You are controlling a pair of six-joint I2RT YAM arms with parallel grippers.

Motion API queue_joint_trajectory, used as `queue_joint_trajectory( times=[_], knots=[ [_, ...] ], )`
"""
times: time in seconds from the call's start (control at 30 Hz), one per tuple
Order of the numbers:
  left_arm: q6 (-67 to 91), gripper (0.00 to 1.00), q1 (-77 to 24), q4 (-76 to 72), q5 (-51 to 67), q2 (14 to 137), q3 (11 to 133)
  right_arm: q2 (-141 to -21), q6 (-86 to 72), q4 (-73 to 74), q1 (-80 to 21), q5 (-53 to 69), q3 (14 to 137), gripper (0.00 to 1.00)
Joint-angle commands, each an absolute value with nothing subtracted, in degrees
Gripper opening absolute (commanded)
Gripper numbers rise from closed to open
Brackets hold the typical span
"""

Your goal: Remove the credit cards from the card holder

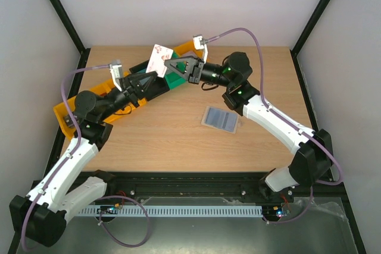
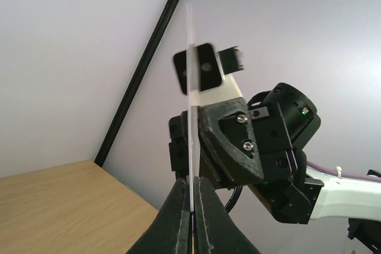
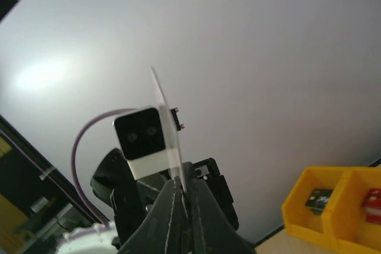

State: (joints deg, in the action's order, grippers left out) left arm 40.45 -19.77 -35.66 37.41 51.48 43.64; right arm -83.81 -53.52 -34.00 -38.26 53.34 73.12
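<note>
Both arms are up at the back of the wooden table [image 1: 178, 141], over the row of plastic bins [image 1: 65, 114]. The left gripper [image 1: 155, 74] and right gripper [image 1: 170, 62] are each pinched tight on the same thin whitish credit card [image 1: 158, 57] with pink-red markings, held in the air. The flat light-blue card holder [image 1: 221, 119] lies open on the table, well apart from it.

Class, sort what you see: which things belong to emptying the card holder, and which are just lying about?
Belong to the job: credit card, gripped by the left claw and right claw; card holder, flat on the table.
Just lying about: yellow bin; green bin.
</note>
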Motion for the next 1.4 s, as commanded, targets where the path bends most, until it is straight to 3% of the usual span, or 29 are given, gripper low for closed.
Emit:
queue_joint_trajectory(
  times=[0.0, 0.13, 0.17, 0.23, 0.27, 0.33, 0.43, 0.63, 1.0, 1.37],
  knots=[
    [41.45, 0.02, -20.44, -37.73, 38.14, 51.21, 43.92, -84.47, -53.88, -37.27, -38.67, 53.51, 74.67, 0.02],
    [41.76, 0.03, -20.56, -36.34, 35.77, 51.23, 43.92, -84.41, -53.39, -36.51, -38.55, 52.54, 74.93, 0.02],
    [41.45, 0.21, -20.51, -35.06, 34.19, 51.01, 43.7, -84.57, -54.24, -36.54, -38.27, 51.89, 75.01, 0.02],
    [40.7, 0.9, -20.29, -30.87, 29.28, 50.38, 43.32, -85.43, -57.94, -37.01, -36.59, 49.67, 75.16, 0.02],
    [40.28, 0.98, -19.93, -28.33, 26.95, 50.0, 43.11, -86.17, -60.62, -37.09, -35.16, 47.98, 74.96, 0.02],
    [41.4, 0.99, -18.12, -23.24, 20.72, 49.0, 42.1, -88.16, -65.05, -34.34, -31.8, 43.14, 75.01, 0.02],
    [48.55, 0.99, -13.68, -13.5, 10.85, 47.44, 39.01, -93.63, -64.52, -17.56, -27.2, 33.45, 81.03, 0.02],
    [53.88, 0.99, -3.14, -2.33, 7.45, 44.85, 31.93, -109.68, -60.76, -5.41, -24.29, 19.63, 96.38, 0.01],
    [49.87, 1.0, 2.87, 1.8, 7.79, 44.62, 28.48, -139.13, -64.47, -0.11, -23.03, 13.35, 122.92, 0.02],
    [49.0, 0.99, 3.91, -0.97, 7.65, 47.37, 27.14, -147.2, -67.19, 0.87, -23.03, 14.97, 126.02, 0.02]
  ],
)
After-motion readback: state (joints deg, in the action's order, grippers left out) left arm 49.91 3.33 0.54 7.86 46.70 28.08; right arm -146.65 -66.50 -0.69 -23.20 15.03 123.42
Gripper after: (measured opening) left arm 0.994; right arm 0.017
